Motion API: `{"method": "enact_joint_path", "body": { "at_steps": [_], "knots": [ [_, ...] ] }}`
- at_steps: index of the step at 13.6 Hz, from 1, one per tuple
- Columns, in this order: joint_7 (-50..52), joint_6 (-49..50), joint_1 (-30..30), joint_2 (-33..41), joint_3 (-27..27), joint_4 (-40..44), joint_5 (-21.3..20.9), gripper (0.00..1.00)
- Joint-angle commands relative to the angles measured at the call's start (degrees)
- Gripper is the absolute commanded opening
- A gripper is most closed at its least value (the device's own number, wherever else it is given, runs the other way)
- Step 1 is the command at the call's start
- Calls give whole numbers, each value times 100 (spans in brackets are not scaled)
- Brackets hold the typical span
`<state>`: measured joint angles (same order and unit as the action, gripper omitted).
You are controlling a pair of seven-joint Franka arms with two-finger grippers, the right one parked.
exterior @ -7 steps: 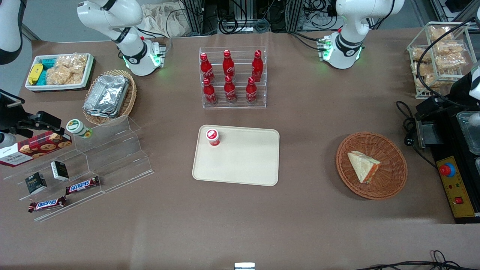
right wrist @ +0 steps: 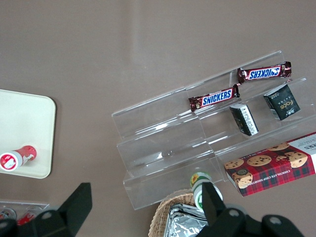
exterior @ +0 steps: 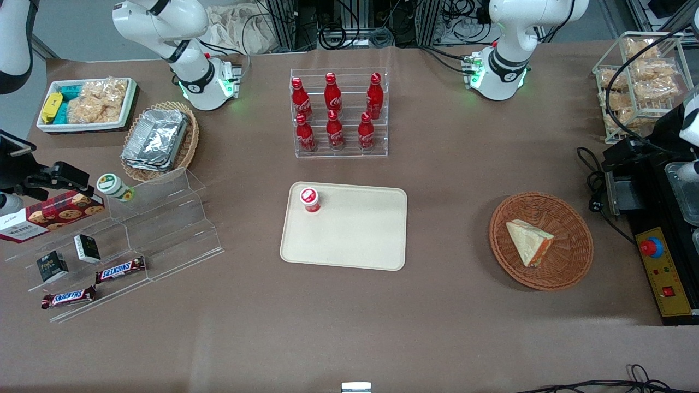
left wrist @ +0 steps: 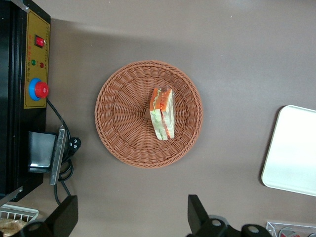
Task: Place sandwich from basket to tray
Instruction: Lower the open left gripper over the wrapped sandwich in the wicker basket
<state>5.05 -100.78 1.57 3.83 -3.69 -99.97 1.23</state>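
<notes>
The sandwich (exterior: pixel 528 242) lies in the round reddish-brown basket (exterior: pixel 573 218), its orange-red cut side showing. In the left wrist view the sandwich (left wrist: pixel 163 116) rests near the middle of the basket (left wrist: pixel 118 113). The cream tray (exterior: pixel 355 240) lies flat at mid-table, toward the parked arm from the basket, and its corner shows in the left wrist view (left wrist: pixel 291 148). My left gripper (exterior: pixel 628 155) hangs high above the table at the working arm's end, a little farther from the front camera than the basket. In its own view the gripper (left wrist: pixel 131 217) is wide open and empty, clear of the basket.
A small red-capped bottle (exterior: pixel 309 199) stands on the tray's corner. A black control box (exterior: pixel 663 273) with a red button and cables sits beside the basket at the table's end. A rack of red bottles (exterior: pixel 338 112) stands farther from the camera than the tray.
My left arm has shifted very slightly above the control box. The sandwich, basket and tray have not moved.
</notes>
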Motion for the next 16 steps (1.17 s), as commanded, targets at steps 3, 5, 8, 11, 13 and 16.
{"method": "enact_joint_path", "body": {
  "at_steps": [3,5,8,11,13,16],
  "knots": [
    [207,-177,54,-724,-62,40,71,100],
    [434,-537,45,-1093,-62,39,79,100],
    [787,-1074,72,-1629,-53,13,350,100],
    [778,-1539,89,-2209,-44,-22,422,100],
    [778,-1839,98,-2552,-9,-40,448,100],
    [778,-2312,98,-2965,44,-84,457,100]
  ]
}}
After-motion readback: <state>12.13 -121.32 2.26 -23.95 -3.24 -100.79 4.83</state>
